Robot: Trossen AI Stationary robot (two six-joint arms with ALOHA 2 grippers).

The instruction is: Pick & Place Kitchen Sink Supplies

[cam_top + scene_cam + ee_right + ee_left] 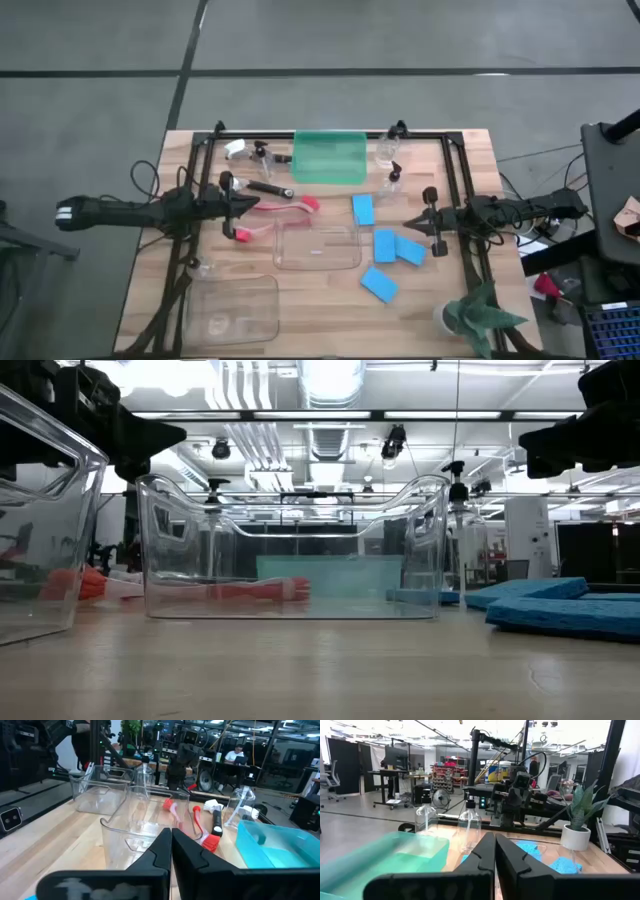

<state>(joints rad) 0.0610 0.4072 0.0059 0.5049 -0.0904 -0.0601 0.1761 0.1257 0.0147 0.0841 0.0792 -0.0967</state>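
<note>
Several blue sponges (385, 244) lie flat on the table's right half, one nearer the green tray (363, 209). Red brushes (285, 205) and a black brush (262, 187) lie left of centre. A white-headed brush (235, 149) lies at the far left. Clear pump bottles stand by the far edge (390, 150) (262, 152). My left gripper (256, 204) (495, 845) is shut with nothing in it, level above the brushes. My right gripper (408, 221) (171, 837) is shut and bare, level above the sponges, pointing at the left one.
A translucent green tray (327, 157) sits at the far centre. One clear bin (317, 247) stands mid-table and another (232, 308) at the near left. A small potted plant (480, 312) stands at the near right corner. A black frame (455, 170) borders the table's far side.
</note>
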